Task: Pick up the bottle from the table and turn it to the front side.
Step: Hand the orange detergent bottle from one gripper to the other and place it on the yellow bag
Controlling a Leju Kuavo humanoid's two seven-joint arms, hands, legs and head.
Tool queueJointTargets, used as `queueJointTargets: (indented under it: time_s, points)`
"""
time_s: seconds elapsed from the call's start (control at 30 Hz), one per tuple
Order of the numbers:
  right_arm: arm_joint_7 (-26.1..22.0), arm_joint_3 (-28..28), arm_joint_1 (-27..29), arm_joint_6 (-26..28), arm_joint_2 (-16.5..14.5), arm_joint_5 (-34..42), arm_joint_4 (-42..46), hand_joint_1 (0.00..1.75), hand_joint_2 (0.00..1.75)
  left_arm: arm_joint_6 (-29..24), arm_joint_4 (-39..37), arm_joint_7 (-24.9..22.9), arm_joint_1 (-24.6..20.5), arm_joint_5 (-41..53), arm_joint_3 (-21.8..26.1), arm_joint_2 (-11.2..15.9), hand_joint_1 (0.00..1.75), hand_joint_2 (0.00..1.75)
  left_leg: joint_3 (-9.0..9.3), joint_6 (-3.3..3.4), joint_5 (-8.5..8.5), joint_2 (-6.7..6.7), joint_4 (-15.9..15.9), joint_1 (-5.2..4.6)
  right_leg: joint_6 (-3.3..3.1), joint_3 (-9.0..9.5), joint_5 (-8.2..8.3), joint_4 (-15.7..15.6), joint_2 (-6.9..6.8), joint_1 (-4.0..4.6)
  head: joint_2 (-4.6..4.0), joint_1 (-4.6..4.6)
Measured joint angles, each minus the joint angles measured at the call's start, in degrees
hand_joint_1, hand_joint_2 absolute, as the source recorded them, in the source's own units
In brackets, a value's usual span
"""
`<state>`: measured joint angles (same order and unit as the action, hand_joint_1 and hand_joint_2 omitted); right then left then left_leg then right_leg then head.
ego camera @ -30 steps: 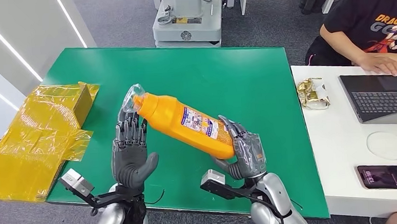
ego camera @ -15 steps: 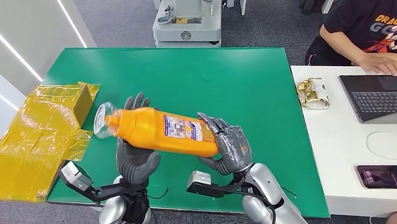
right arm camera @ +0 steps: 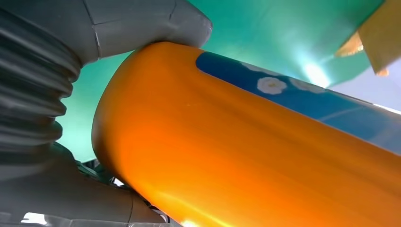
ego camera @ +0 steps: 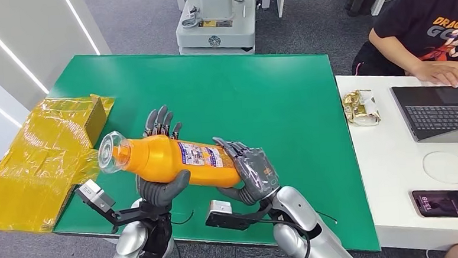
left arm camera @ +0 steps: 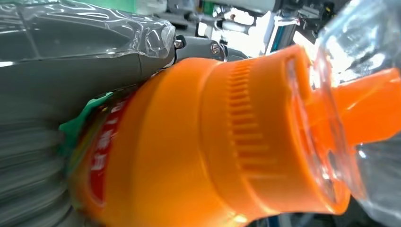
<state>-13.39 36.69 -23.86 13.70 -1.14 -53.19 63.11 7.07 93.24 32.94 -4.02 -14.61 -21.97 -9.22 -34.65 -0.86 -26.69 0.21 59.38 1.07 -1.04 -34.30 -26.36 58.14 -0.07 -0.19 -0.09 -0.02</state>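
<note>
Head view: the orange bottle [ego camera: 175, 160] is held clear above the green table [ego camera: 260, 92], lying nearly level between both hands.
Long axis: runs across the robot's front, clear cap [ego camera: 108, 150] toward the robot's left, base toward the right.
Right hand [ego camera: 251, 175]: fingers wrapped around the base end; the thumb presses the rounded bottom edge in the right wrist view.
Left hand [ego camera: 158, 183]: sits under and behind the shoulder of the bottle, thumb curled up on the near side, fingertips [ego camera: 162, 119] standing up past the far side. It appears to cradle the bottle; firmness of the hold cannot be confirmed from these views.
Label [ego camera: 203, 157]: faces up and toward the camera, partly covered by the right fingers.
Key relation: both hands are on the bottle, one at each end, so a handover from the right hand to the left is likely the step in hand.
Risk: the smooth body could slip if either hand loosens.
Surroundings: yellow wrapped box [ego camera: 36, 157] on the table's left end; a person at a laptop [ego camera: 439, 112].
</note>
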Motion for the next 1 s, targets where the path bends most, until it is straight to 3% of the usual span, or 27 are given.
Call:
queueJointTargets:
  time_s: [0.43, 0.53, 0.57, 0.67, 0.7, 0.77, 1.0]
  points:
    - [3.65, 0.08, 1.36, -5.14, 0.03, -1.95, 0.49, 1.75, 1.75, -7.72, -1.82, 1.66, 0.77, 4.32, 2.23, -0.28, 0.05, 1.75, 0.01, 0.0, 0.0, 0.02, 0.0, 0.0, 0.0, -0.03, 0.0, 0.0, 0.02, 0.0, 0.0, -0.01]
    - [3.94, 0.05, 1.87, -5.59, 0.13, -2.02, 0.49, 1.75, 1.75, -8.71, -2.08, 1.99, 0.7, 4.64, 2.76, -0.28, 0.25, 1.75, 0.01, 0.0, 0.0, 0.02, 0.0, 0.0, 0.0, -0.03, 0.0, -0.01, 0.02, 0.0, 0.0, -0.01]
    - [4.04, 0.03, 2.07, -5.75, 0.24, -2.06, 0.49, 1.75, 1.75, -9.06, -2.08, 2.07, 0.62, 4.66, 2.99, -0.28, 0.45, 1.75, 0.01, 0.0, 0.0, 0.02, 0.0, 0.0, 0.0, -0.03, 0.0, 0.0, 0.02, 0.0, 0.0, -0.01]
    - [4.34, 0.01, 2.5, -6.07, 0.51, -2.16, 0.49, 1.75, 1.75, -10.2, -2.09, 2.18, 0.46, 4.44, 3.47, -0.3, 1.44, 1.75, 0.01, 0.0, 0.0, 0.03, 0.0, 0.0, 0.0, -0.03, 0.0, 0.0, 0.03, 0.0, 0.0, -0.01]
    - [4.39, 0.01, 2.53, -6.08, 0.52, -2.18, 0.49, 1.75, 1.75, -10.48, -2.09, 2.19, 0.45, 4.27, 3.5, -0.32, 1.62, 1.75, 0.01, 0.0, 0.0, 0.05, 0.0, 0.0, 0.0, -0.03, 0.0, 0.0, 0.04, 0.0, 0.0, -0.01]
    - [4.43, 0.01, 2.52, -6.11, 0.52, -2.32, 0.49, 1.75, 1.75, -10.98, -2.1, 2.25, 0.46, 3.89, 3.52, -0.37, 1.75, 1.75, 0.01, 0.0, 0.0, 0.05, 0.0, 0.0, 0.0, -0.03, 0.0, 0.0, 0.05, 0.0, 0.0, 0.0]
    - [4.45, 0.02, 2.1, -5.91, 0.52, -3.31, 0.35, 1.75, 1.75, -11.83, -2.1, 2.58, 0.46, 3.31, 3.51, -0.39, 1.75, 1.75, 0.01, 0.0, 0.0, 0.05, 0.0, 0.0, 0.0, -0.03, 0.0, 0.0, 0.04, 0.0, 0.0, -0.01]
